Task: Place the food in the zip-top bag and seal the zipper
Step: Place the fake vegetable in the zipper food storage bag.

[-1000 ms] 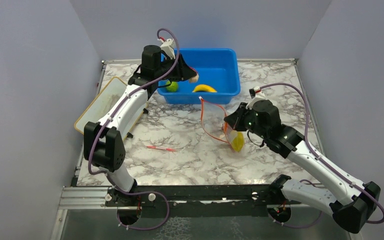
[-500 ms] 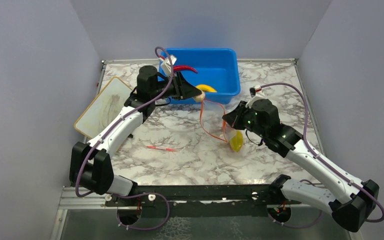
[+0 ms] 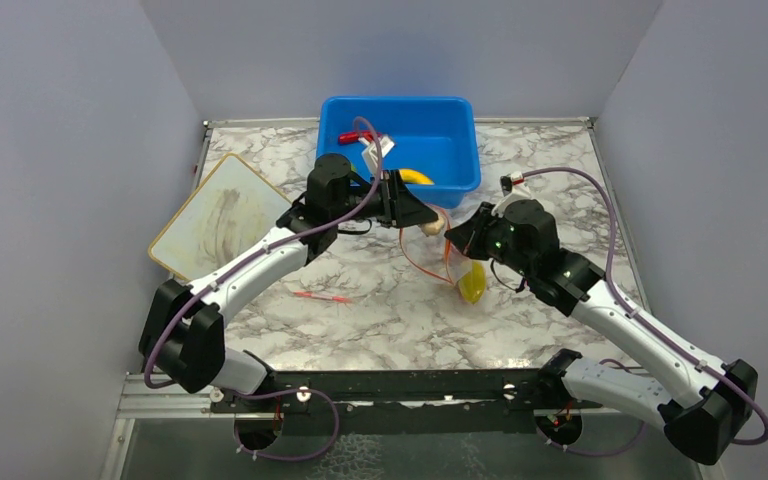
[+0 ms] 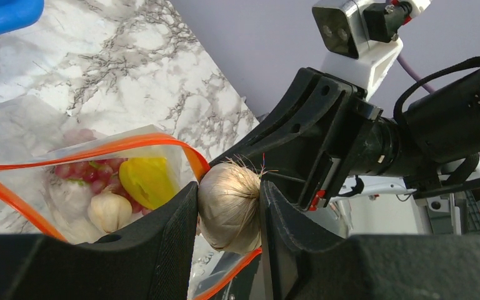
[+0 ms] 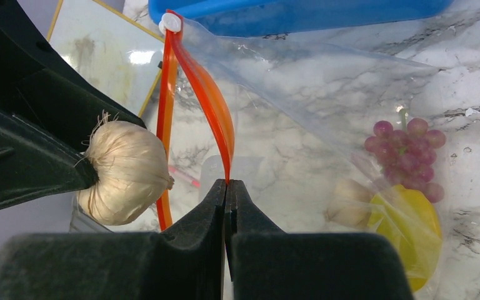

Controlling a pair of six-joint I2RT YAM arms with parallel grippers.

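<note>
Marble table [image 3: 380, 310] below: grapes [image 5: 406, 156] and starfruit [image 5: 409, 237] sit bagged, my left fingers [image 4: 172, 250] grip a garlic bulb [image 4: 230, 203] at the zip-top bag [image 5: 300, 94] mouth, right fingers [image 5: 194, 247] pinch the zipper [image 5: 215, 119]; banana [image 3: 416, 176], chili [image 3: 348, 137] and sealing left.

On my desk [image 3: 380, 320] the tub [image 3: 397, 101] sits at twelve o'clock, a banana [image 3: 417, 176] and a chili [image 3: 348, 136] in it. Before it, toward three, is the bag [image 5: 300, 94], with grapes [image 5: 406, 156], a starfruit [image 5: 412, 240] and one garlic bulb [image 5: 347, 203] inside. The garlic [image 4: 230, 206] in my left claw [image 4: 228, 209] is at its mouth. Board [image 3: 215, 215] at ten, stick [image 3: 322, 296] at eight.
</note>
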